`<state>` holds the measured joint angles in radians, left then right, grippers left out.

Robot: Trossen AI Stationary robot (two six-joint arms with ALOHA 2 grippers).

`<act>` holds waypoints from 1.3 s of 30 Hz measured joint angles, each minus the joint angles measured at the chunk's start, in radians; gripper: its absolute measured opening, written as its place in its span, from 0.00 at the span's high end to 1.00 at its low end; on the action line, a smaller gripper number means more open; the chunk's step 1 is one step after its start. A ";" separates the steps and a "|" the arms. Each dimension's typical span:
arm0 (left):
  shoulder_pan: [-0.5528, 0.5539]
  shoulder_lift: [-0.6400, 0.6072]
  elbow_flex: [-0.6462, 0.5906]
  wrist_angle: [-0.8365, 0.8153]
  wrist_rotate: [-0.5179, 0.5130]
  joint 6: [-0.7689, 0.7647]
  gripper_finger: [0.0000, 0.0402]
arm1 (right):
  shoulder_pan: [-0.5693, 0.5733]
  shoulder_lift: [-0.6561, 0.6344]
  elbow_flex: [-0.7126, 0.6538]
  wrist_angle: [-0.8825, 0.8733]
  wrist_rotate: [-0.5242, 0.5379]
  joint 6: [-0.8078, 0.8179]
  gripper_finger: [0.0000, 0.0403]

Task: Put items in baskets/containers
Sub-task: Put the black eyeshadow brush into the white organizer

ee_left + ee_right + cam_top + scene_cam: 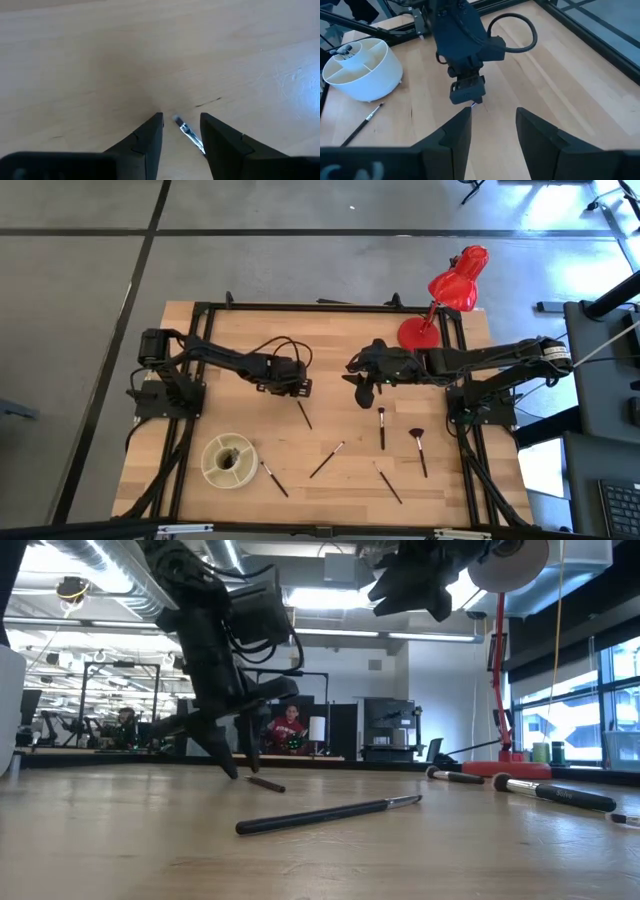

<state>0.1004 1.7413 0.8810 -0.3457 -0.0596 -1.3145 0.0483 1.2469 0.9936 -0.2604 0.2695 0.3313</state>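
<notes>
My left gripper [181, 119] [298, 390] is open and points down close over the table. Its fingers stand on either side of the bristle end of a thin dark brush [189, 132] [304, 415] that lies flat on the wood, and they do not touch it. My right gripper [492, 117] [361, 390] is open and hovers higher near the table's middle, facing the left gripper. The round cream-white container [228, 461] [362, 67] stands toward the near left with a few brushes [342, 49] in one compartment. Several more brushes [327, 460] [381, 427] lie flat on the table, among them the fan-tipped one [417, 448].
A red desk lamp [455, 285] stands with its round base [418, 332] at the far right corner, just behind the right arm. One brush [274, 479] lies right beside the container, another [389, 485] near the near edge. Black frame rails [185, 440] run along both table sides.
</notes>
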 joint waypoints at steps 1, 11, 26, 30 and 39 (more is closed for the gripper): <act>0.000 0.000 0.000 0.000 -0.004 0.000 0.69 | 0.000 0.000 0.000 0.000 0.000 0.000 0.62; -0.003 0.038 0.008 -0.068 -0.071 0.093 0.96 | 0.000 0.000 0.000 0.000 0.000 0.002 0.62; -0.053 -0.146 0.167 -0.398 -0.276 0.435 0.99 | 0.000 0.000 -0.001 -0.032 0.000 0.002 0.62; -0.146 -0.282 0.197 -0.459 -0.402 0.427 0.99 | 0.000 0.000 -0.001 -0.050 0.001 0.005 0.62; -0.534 -0.510 0.193 -0.523 -0.560 0.536 0.99 | 0.003 0.001 -0.001 -0.060 0.003 0.057 0.62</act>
<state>-0.4332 1.2313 1.0744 -0.8683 -0.6192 -0.7790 0.0509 1.2476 0.9928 -0.3206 0.2722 0.3886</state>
